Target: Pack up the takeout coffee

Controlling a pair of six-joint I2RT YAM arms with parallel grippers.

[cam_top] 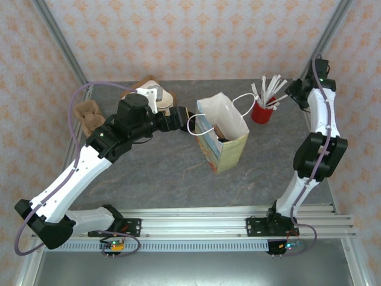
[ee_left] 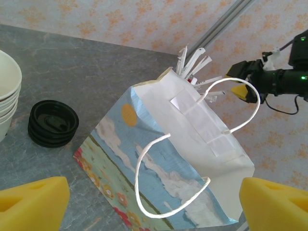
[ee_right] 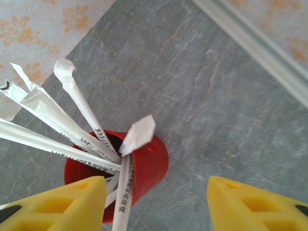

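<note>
Coffee – not clearly seen. Something tan with a dark top [cam_top: 223, 137] sits down in the open mouth of the bag [cam_top: 229, 152]; cannot tell whether that is the lidded cup.

Bag stands upright mid-surface [cam_top: 166, 173], white loop handles up, sides printed with sky, clouds and flowers.

Left hand [cam_top: 181, 115] is just beside the bag's left handle, level with the bag top. In the left wrist view its yellow fingers [ee_left: 33, 202] are spread wide, nothing between them, and the bag [ee_left: 192, 159] is straight ahead.

Right hand [cam_top: 284, 95] is at the far right, over the red cup [cam_top: 262, 112] of wrapped straws [cam_top: 271, 86]. In the right wrist view its fingers [ee_right: 260, 202] stand apart on either side of the red cup [ee_right: 144, 168] below; one straw [ee_right: 127, 163] rises into the gap, touched by neither – nothing pinched.

Left of the bag, in the left wrist view: a short stack of black lids [ee_left: 53, 122] on the surface, and beside it a stack of lidless cream cups [ee_left: 7, 91]. Brown pulp carrier [cam_top: 89, 116] at far left, beyond the left arm.
</note>
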